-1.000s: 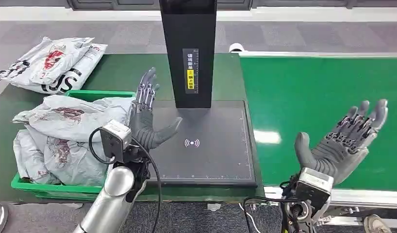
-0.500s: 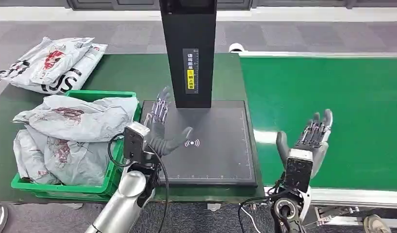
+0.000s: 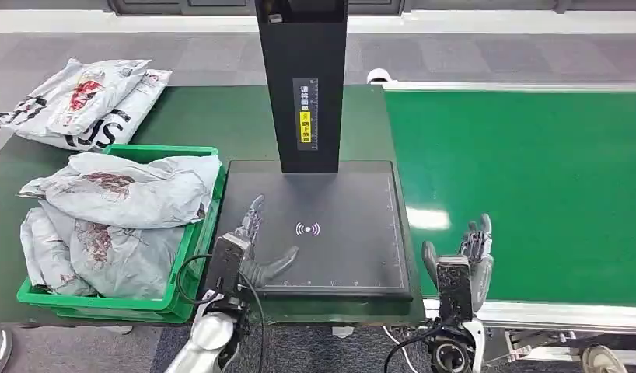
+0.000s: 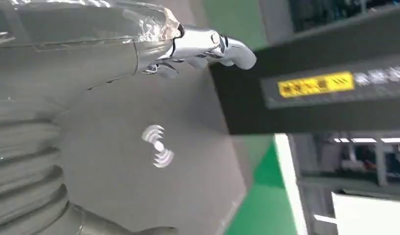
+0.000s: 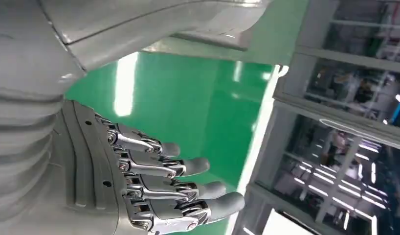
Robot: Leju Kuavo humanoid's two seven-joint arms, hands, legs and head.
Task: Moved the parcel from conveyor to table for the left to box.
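My left hand [image 3: 253, 252] over the scanner pad [image 3: 338, 210], right hand [image 3: 466, 260] at the conveyor [image 3: 525, 171] edge; fingers released, nothing held.

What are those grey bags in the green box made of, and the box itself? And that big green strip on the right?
The grey bags look like thin plastic film: crumpled, softly glossy, printed. The green box seems to be rigid moulded plastic, with a smooth even-coloured rim. The green strip is probably a rubbery or PVC conveyor belt: flat, seamless, with a bright light reflection on it.
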